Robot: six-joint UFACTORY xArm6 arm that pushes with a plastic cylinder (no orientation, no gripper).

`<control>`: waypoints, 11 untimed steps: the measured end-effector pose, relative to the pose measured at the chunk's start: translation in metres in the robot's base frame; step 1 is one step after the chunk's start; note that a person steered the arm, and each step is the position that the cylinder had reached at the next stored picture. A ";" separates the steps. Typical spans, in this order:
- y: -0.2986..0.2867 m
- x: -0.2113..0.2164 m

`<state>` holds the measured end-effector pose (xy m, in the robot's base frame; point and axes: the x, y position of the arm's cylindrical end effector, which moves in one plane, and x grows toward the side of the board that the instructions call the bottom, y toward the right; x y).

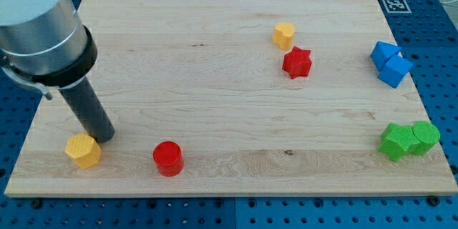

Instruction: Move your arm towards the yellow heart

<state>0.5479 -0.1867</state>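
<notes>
**Rod tip parks beside a yellow block at the board's lower left**

Camera view: My tip [104,137] rests on the wooden board [215,57] near its bottom-left corner, the dark rod rising up and to the view's left into a grey cylindrical arm housing [39,32] that fills the top-left corner of the frame. The arm carries no jaws at all, only this straight rod, so there is nothing clasped or released to report.

Just beside the tip, toward the view's bottom left, sits a yellow block [84,150]; its outline reads as faceted, and whether it is the heart cannot be told from this angle. Whether rod and block touch cannot be told either, though they are very close. A second yellow block [284,35] lies well apart, toward the top edge and right of the board's middle; its shape is likewise unclear.

A red cylinder [168,158] stands near the bottom edge, to the right of the tip. A red star [297,63] sits just below and right of the upper yellow block.

At the right edge, two blue blocks [390,64] press together in the upper half, while two green blocks [408,139] sit side by side near the bottom-right corner. The board lies on a blue perforated table [429,14].
</notes>
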 end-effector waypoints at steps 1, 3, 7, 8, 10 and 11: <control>0.000 0.003; 0.000 -0.047; 0.065 -0.233; 0.094 -0.297; 0.238 -0.336; 0.282 -0.328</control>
<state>0.2202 0.0956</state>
